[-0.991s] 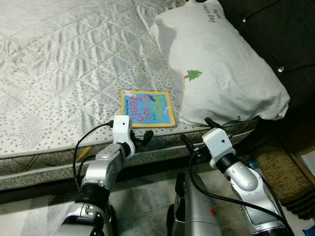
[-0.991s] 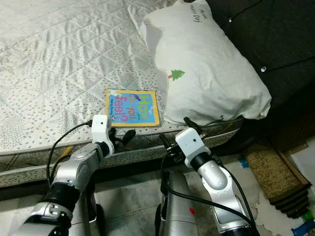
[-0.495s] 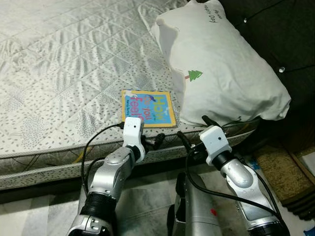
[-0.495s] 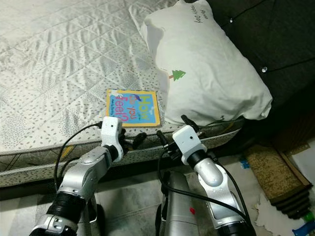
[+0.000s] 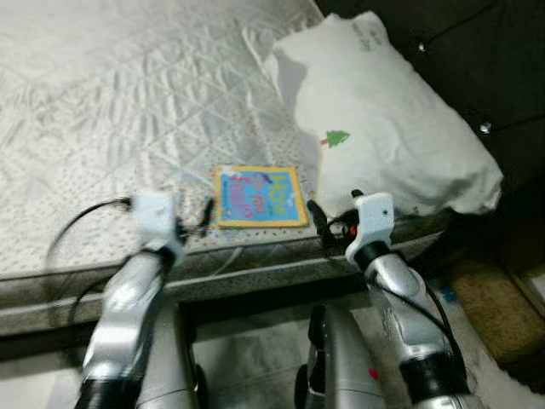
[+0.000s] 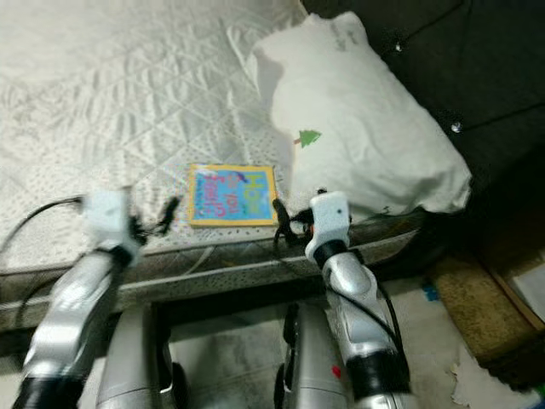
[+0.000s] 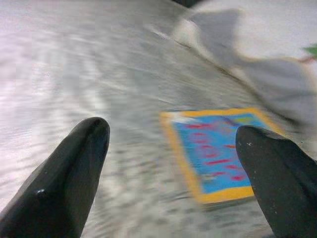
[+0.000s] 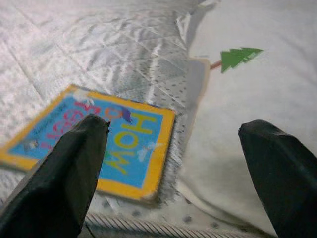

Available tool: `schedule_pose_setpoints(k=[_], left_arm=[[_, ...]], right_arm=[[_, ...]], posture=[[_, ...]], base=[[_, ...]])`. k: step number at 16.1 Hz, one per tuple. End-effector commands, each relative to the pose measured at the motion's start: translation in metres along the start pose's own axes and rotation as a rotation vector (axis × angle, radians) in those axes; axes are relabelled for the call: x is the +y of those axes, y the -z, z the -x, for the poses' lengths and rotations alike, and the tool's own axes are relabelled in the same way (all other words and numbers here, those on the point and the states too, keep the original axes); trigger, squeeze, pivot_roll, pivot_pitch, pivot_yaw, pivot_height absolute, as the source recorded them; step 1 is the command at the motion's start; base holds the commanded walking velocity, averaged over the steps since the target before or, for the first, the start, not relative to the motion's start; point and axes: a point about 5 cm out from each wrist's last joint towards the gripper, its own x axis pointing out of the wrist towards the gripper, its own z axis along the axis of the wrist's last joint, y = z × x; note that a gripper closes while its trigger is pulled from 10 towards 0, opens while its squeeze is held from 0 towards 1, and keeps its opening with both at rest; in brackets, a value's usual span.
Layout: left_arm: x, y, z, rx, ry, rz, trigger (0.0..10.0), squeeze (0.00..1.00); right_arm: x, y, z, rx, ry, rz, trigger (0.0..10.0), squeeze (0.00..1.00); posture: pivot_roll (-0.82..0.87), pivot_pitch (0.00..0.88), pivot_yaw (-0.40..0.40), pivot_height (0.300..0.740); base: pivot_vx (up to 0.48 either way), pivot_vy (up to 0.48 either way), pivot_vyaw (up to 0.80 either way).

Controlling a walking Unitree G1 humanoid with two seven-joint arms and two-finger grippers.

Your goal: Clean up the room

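A thin book [image 5: 260, 196] with a blue cover and yellow border lies flat on the white quilted mattress [image 5: 102, 111], close to its near edge. A big white pillow [image 5: 392, 145] with a small green tree print lies just right of the book. My left gripper [image 5: 203, 218] hovers at the mattress edge just left of the book, blurred, open. My right gripper [image 5: 330, 223] is at the book's near right corner, below the pillow, open and empty. The right wrist view has the book [image 8: 99, 139] and pillow [image 8: 247, 99] between the spread fingers; the left wrist view has the book [image 7: 218, 148] ahead.
A dark padded headboard [image 5: 477, 51] rises behind the pillow at the right. A brown mat [image 5: 498, 311] lies on the floor at the lower right. The mattress side [image 5: 255, 273] runs across in front of my torso.
My left arm swung out to the left and up to the mattress edge, blurred with motion. My right gripper moved toward the book's right corner. The camera shifted slightly.
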Motion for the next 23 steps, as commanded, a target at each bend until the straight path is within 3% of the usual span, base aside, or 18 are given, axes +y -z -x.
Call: schedule_pose_setpoints(k=[1, 2, 4, 9, 12, 15, 19, 23], left_arm=[[0.002, -0.006, 0.006, -0.042, -0.026, -0.025, 10.0, 0.00], [0.005, -0.003, 0.016, -0.033, -0.097, -0.035, 10.0, 0.00], [0.011, -0.005, 0.021, -0.066, -0.174, -0.063, 10.0, 0.00], [0.041, -0.003, 0.030, -0.068, -0.343, -0.004, 10.0, 0.00], [0.038, -0.003, 0.025, -0.078, -0.367, 0.030, 10.0, 0.00], [0.030, -0.002, 0.026, -0.076, -0.356, 0.060, 10.0, 0.00], [0.022, -0.001, 0.033, -0.077, -0.346, 0.064, 10.0, 0.00], [0.016, 0.000, 0.029, -0.072, -0.344, 0.074, 10.0, 0.00]], right_arm=[[-0.001, 0.000, -0.003, 0.003, 0.015, -0.033, 10.0, 0.00], [0.001, -0.002, -0.007, -0.009, 0.020, -0.035, 10.0, 0.00], [0.001, -0.007, -0.019, -0.024, 0.059, -0.023, 10.0, 0.00], [-0.002, -0.015, -0.026, -0.067, 0.050, -0.077, 10.0, 0.00], [0.002, -0.024, -0.030, -0.111, 0.045, -0.101, 10.0, 0.00], [-0.001, -0.020, -0.025, -0.108, 0.062, -0.111, 10.0, 0.00], [-0.003, -0.012, -0.016, -0.086, 0.065, -0.087, 10.0, 0.00], [-0.005, -0.014, -0.018, -0.085, 0.061, -0.061, 10.0, 0.00]], posture=[[0.14, 0.083, -0.077, 0.539], [0.16, 0.064, -0.076, 0.539], [0.18, 0.030, -0.080, 0.539], [0.17, 0.015, -0.100, 0.539], [0.16, 0.010, -0.075, 0.572], [0.16, 0.017, -0.073, 0.599], [0.14, 0.027, -0.081, 0.645], [0.13, 0.049, -0.076, 0.687]], base=[[0.000, 0.000, 0.00], [0.000, 0.000, 0.00], [0.000, 0.000, 0.00], [0.000, 0.000, 0.00], [0.000, 0.000, 0.00], [0.000, 0.000, 0.00], [0.000, 0.000, 0.00], [0.000, 0.000, 0.00]])
